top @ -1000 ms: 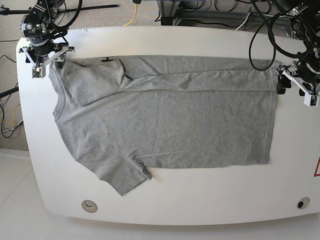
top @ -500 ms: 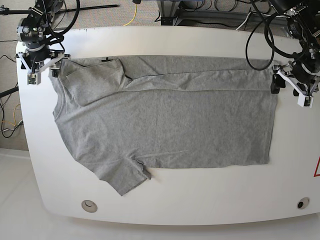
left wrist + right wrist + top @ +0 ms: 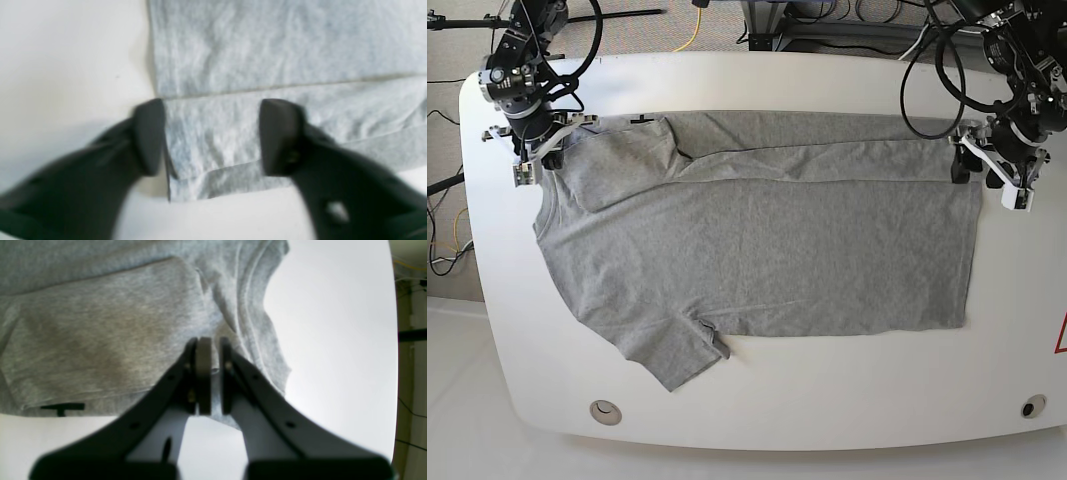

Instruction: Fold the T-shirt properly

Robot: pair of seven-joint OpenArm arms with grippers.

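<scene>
grey t-shirt [image 3: 757, 230] unmoved | right pincer [image 3: 210, 373] now clenched on shoulder | left pincer [image 3: 213, 136] moved in, closing astride hem corner

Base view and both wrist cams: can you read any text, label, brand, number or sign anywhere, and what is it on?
No readable text in any view.
Dark label at the edge of the T-shirt: a plain dark mark, no lettering to make out.
Red triangular sign at the table edge: cut off by the frame, content unreadable.
</scene>
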